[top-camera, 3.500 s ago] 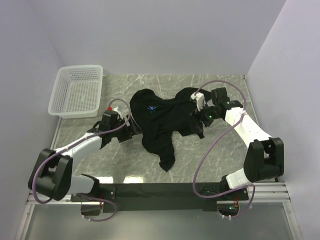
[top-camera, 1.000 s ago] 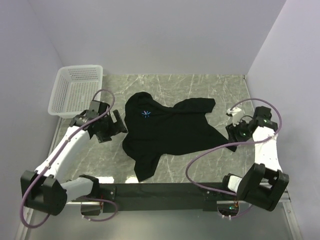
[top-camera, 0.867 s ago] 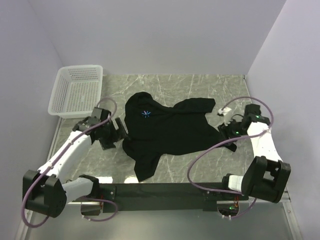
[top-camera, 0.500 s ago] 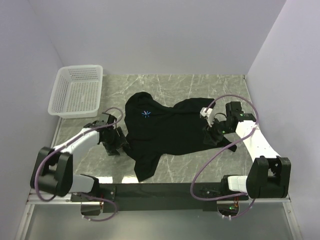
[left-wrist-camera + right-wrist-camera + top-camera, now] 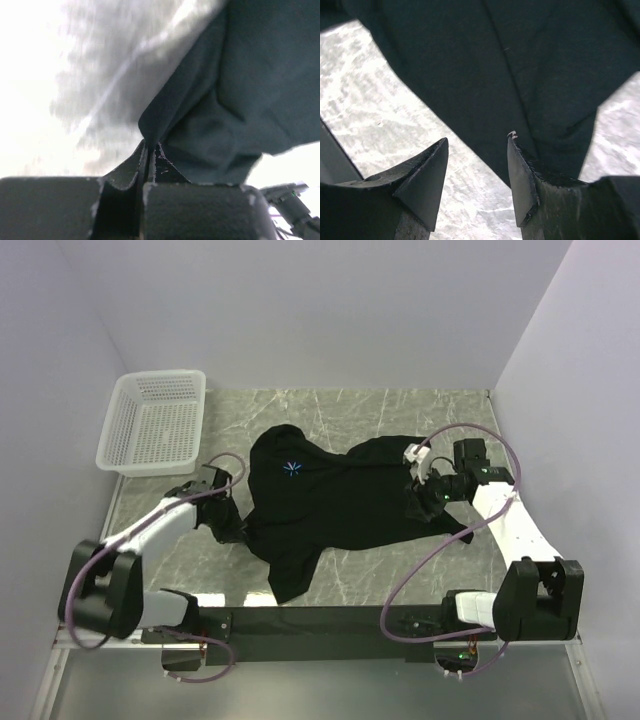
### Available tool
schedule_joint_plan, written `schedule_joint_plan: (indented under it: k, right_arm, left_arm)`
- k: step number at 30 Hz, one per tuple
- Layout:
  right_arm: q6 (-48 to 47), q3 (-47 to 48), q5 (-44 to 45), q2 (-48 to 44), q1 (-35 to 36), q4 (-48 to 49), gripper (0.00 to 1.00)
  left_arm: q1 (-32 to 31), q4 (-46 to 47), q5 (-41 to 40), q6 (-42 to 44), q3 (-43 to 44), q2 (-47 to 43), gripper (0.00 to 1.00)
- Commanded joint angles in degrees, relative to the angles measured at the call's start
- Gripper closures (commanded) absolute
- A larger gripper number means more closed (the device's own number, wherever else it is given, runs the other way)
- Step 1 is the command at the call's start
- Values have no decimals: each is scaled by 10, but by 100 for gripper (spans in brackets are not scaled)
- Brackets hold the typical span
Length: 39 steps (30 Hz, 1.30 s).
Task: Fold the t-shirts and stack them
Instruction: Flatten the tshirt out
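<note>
A black t-shirt (image 5: 340, 505) lies crumpled and spread across the middle of the table, its light-blue starburst logo (image 5: 291, 469) facing up. My left gripper (image 5: 240, 530) sits low at the shirt's left edge. In the left wrist view its jaws (image 5: 149, 150) are pressed together on a pinched fold of the black cloth (image 5: 250, 90). My right gripper (image 5: 418, 498) hovers over the shirt's right side. In the right wrist view it (image 5: 477, 145) is open, the shirt's edge (image 5: 495, 60) running just past the tips, nothing between the fingers.
A white mesh basket (image 5: 150, 425) stands at the back left corner of the marble table (image 5: 400, 410). Walls close in the back, left and right. The black base rail (image 5: 320, 622) runs along the near edge.
My left gripper came in to the shirt's left edge and shut on the cloth. My right arm swung in from the right side to over the shirt, its jaws closing partway.
</note>
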Motion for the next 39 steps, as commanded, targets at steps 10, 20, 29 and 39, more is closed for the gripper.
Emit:
schedule_joint_plan:
  k: [10, 20, 29, 39]
  right_arm:
    - [230, 82, 154, 55, 2, 192, 39]
    - [24, 321, 151, 331, 2, 83, 37]
    - [-127, 439, 149, 443, 30, -44, 38]
    - [-128, 446, 161, 489, 62, -32, 40]
  left_arm:
    - [3, -187, -39, -113, 4, -211, 88]
    - [14, -123, -118, 9, 181, -184, 26]
    - [29, 88, -51, 167, 314, 110, 25]
    - [36, 117, -20, 190, 413, 298, 28]
